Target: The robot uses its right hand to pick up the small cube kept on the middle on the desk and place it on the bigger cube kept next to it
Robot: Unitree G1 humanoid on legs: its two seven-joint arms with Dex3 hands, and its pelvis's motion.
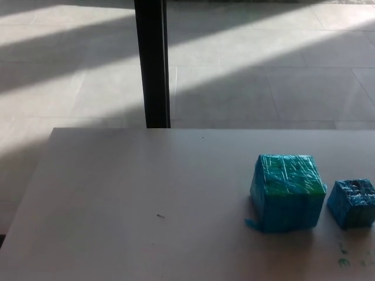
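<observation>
Pale desk point(146, 205) before a floor striped with sunlight, small cube point(352, 203) wrapped in crinkled blue tape, just beside bigger cube point(287, 191) taped blue-green, neither hand visible, finger state unknown

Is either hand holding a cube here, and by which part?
Nothing is held. Neither hand shows; the small cube and the bigger cube both sit on the desk.

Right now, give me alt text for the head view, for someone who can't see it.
Two blue-green taped cubes sit apart on a pale desk: a bigger cube toward the right and a small cube beside it at the right edge of the picture. Neither robot hand is in view. Behind the desk, a dark post rises from a sunlit tiled floor.
</observation>
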